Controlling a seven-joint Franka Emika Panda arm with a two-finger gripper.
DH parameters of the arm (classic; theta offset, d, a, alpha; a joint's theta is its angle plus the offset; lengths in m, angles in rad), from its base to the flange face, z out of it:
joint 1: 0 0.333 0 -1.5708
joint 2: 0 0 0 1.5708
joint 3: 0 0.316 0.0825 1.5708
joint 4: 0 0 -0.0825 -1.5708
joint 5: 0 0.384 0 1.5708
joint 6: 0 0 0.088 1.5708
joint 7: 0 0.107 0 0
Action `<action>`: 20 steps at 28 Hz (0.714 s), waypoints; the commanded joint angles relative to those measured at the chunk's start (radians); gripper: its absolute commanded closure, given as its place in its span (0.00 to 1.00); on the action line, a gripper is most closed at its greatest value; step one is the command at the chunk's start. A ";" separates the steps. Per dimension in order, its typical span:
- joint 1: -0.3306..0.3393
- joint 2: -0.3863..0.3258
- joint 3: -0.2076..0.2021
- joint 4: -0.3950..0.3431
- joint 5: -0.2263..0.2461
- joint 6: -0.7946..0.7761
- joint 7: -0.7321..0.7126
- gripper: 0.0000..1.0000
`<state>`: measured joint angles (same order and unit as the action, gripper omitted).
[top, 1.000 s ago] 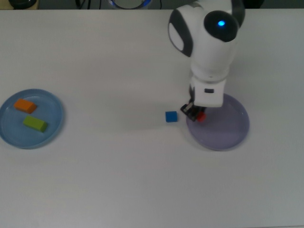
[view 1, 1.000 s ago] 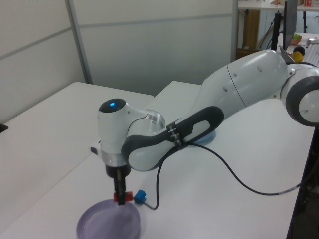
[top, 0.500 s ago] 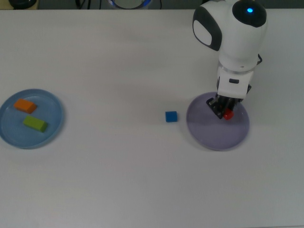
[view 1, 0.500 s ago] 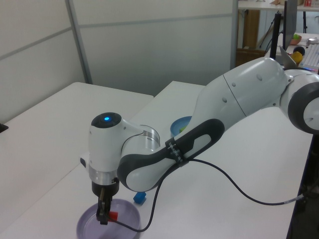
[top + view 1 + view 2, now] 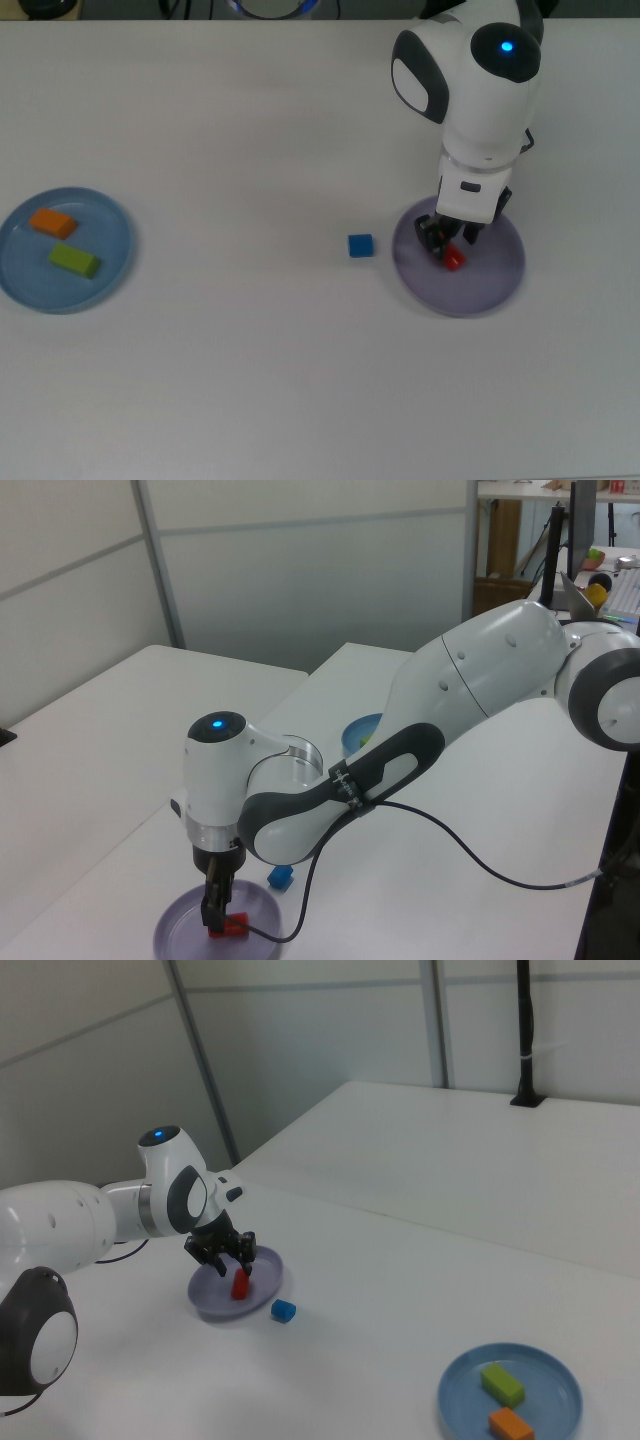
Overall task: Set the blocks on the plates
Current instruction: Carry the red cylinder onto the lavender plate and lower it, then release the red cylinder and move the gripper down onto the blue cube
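The red block [image 5: 453,258] rests on the lavender plate [image 5: 490,275], lying on its side in the right view [image 5: 240,1285]. My gripper [image 5: 445,243] hangs just above it with its fingers spread, holding nothing; the left view shows the red block [image 5: 235,927] beside the fingertips. A small blue block [image 5: 360,245] lies on the table just off the plate's rim, toward the top view's left. Far toward the top view's left, the light blue plate [image 5: 110,225] carries the orange block [image 5: 52,223] and the green block [image 5: 74,260].
The white arm [image 5: 450,700] arches over the table with a black cable [image 5: 470,850] trailing on the surface. A black post [image 5: 525,1030] stands at the far table edge in the right view. Wall panels lie behind.
The gripper carried the red block from the plate's rim over the lavender plate, lowered, and let it go; the block now sits on the plate. The other blocks have not moved.
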<state>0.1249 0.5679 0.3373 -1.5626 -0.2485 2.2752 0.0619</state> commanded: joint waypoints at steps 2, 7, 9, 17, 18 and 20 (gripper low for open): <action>-0.002 -0.036 -0.009 -0.022 0.021 -0.031 0.035 0.00; -0.031 -0.060 -0.011 -0.024 0.024 -0.112 0.061 0.00; -0.044 -0.069 -0.020 -0.025 0.028 -0.137 0.073 0.00; -0.048 -0.134 -0.155 -0.083 0.135 -0.200 0.095 0.00; -0.048 -0.143 -0.164 -0.097 0.140 -0.200 0.098 0.00; -0.050 -0.152 -0.181 -0.126 0.143 -0.195 0.113 0.00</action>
<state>0.0673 0.4898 0.1999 -1.5841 -0.1395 2.0849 0.1392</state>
